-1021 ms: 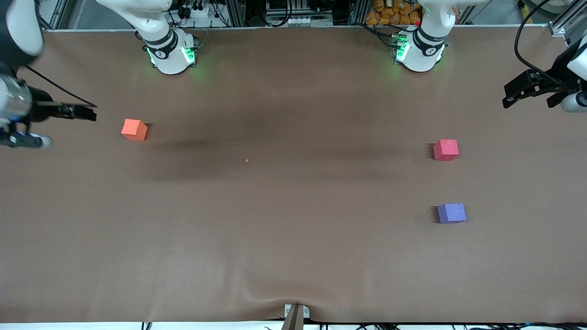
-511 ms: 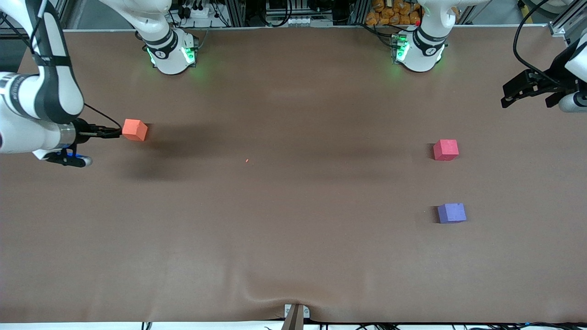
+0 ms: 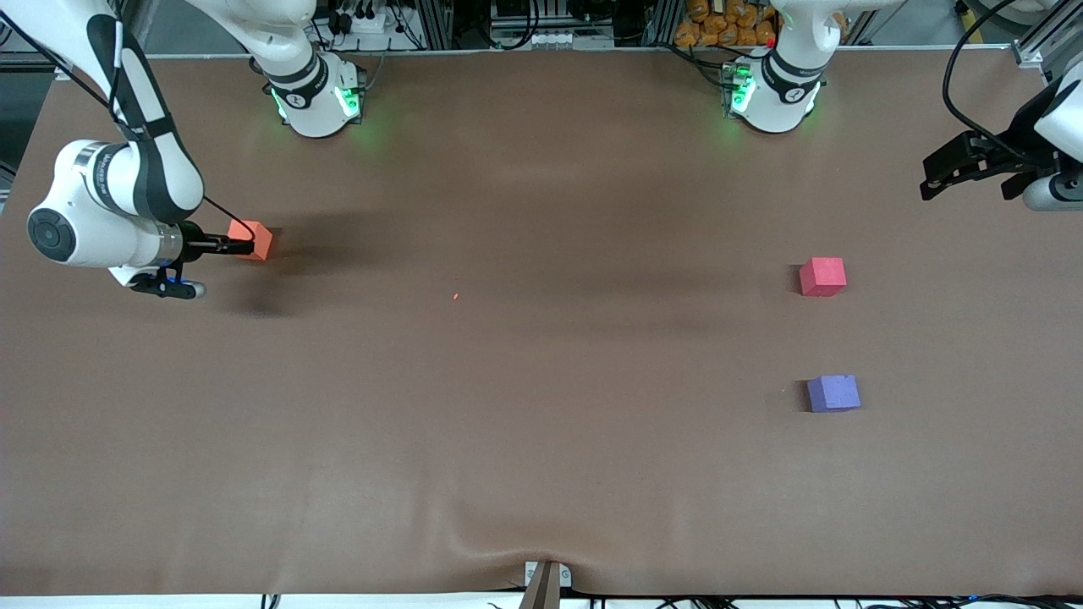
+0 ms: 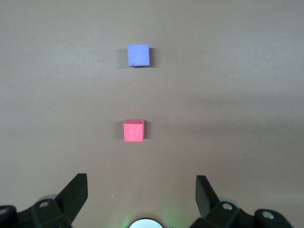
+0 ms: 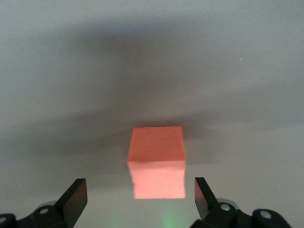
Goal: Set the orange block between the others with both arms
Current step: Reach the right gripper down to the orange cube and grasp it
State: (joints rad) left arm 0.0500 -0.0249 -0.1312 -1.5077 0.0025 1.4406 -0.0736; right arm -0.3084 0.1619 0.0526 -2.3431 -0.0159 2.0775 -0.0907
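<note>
- The step in hand was the first pickup: the right pincer (image 3: 241, 247) sat low at the small matte orange foam cube (image 3: 254, 240), in the upper left of the front frame, on the brown tabletop (image 3: 541, 440).
- Its fingers (image 5: 76, 195) stood wide apart, holding nothing; the cube lay just ahead of them, not yet between them.
- The left pincer (image 3: 964, 165) waited at the upper right edge of the frame, spread wide and empty.
- The red-pink matte cube (image 3: 822, 277) and purple-blue matte cube (image 3: 833, 393) lay at right, with a gap between them.
- Next, I judge, the right pincer needed to advance, straddle the orange cube, and close.
</note>
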